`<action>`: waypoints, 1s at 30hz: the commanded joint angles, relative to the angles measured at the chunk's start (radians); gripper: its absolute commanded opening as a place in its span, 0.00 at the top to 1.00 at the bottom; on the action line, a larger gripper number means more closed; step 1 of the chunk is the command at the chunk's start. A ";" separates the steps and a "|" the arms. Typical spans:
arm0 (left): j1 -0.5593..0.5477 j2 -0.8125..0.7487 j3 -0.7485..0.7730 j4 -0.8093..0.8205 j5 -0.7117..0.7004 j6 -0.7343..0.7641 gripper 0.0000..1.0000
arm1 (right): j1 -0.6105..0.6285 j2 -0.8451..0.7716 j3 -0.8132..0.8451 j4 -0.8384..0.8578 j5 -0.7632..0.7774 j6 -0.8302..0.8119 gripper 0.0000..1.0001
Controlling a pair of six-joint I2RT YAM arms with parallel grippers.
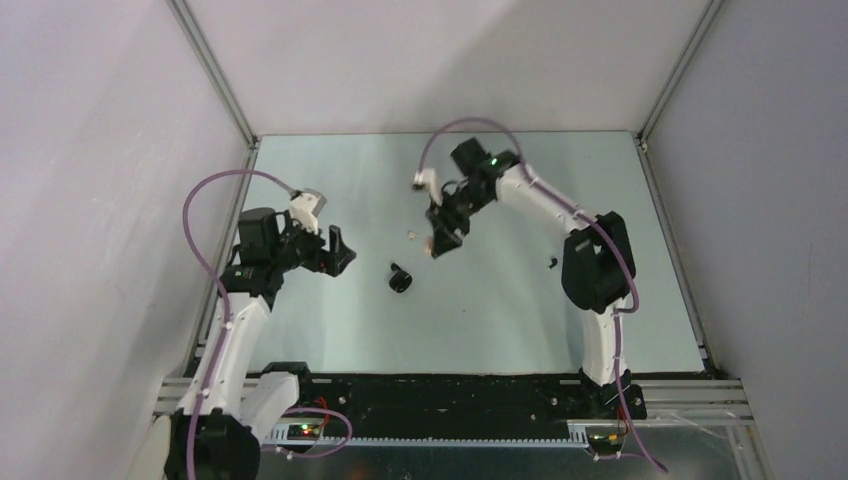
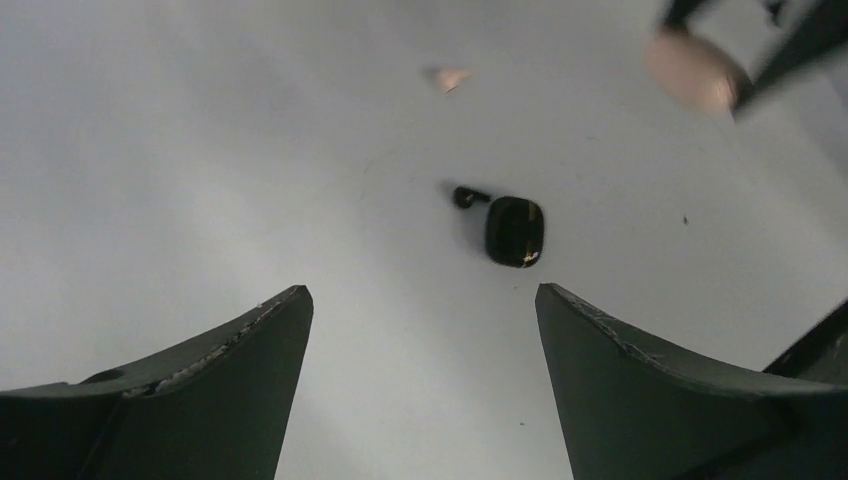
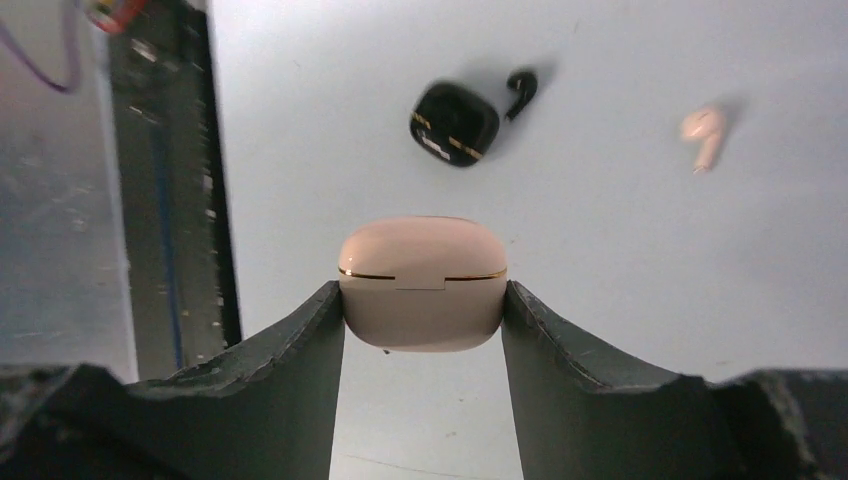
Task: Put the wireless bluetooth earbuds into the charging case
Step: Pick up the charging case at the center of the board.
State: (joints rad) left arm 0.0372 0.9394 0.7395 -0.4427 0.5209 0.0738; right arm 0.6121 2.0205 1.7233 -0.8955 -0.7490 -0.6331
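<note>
- The black charging case lies on the bench with a black earbud just beside it; a grasp at either can knock the other away.
- The left end effector hangs spread and empty; an off-centre closure can flick a tiny earbud aside.
- The right end effector pinches the cream charging case by its rounded sides, lid shut; the case can slip or twist.
- The cream earbud lies loose beyond; it cannot seat while the lid is shut.

A round cream-white plastic case, lid shut, sits pinched in the right gripper. A shiny black case lies shut, a tiny black earbud just beside it, a tiny cream-white earbud nearby.
</note>
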 commanded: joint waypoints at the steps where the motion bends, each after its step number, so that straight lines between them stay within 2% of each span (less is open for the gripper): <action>1: -0.102 -0.113 0.075 0.027 0.208 0.494 0.11 | -0.079 0.076 0.276 -0.506 -0.351 -0.206 0.81; 3: -0.157 -0.160 0.091 0.028 0.245 0.669 0.11 | -0.088 0.097 0.363 -0.645 -0.395 -0.287 0.81; 5: -0.207 -0.162 0.114 0.029 0.278 0.804 0.12 | -0.087 0.091 0.401 -0.699 -0.419 -0.301 0.81; 9: -0.300 -0.084 0.194 0.030 0.325 0.930 0.16 | -0.086 0.056 0.418 -0.706 -0.448 -0.317 0.79; 15: -0.450 0.028 0.273 0.030 0.288 1.075 0.26 | -0.056 0.020 0.428 -0.704 -0.415 -0.344 0.77; 19: -0.508 0.047 0.266 0.031 0.298 1.133 0.37 | -0.045 0.000 0.430 -0.705 -0.398 -0.361 0.77; 30: -0.592 0.110 0.250 0.031 0.281 1.079 0.44 | -0.025 -0.007 0.433 -0.695 -0.402 -0.347 0.79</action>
State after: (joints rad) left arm -0.5323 1.0149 0.9855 -0.4282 0.7956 1.1503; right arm 0.5747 2.0659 2.1101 -1.5547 -1.1259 -0.9768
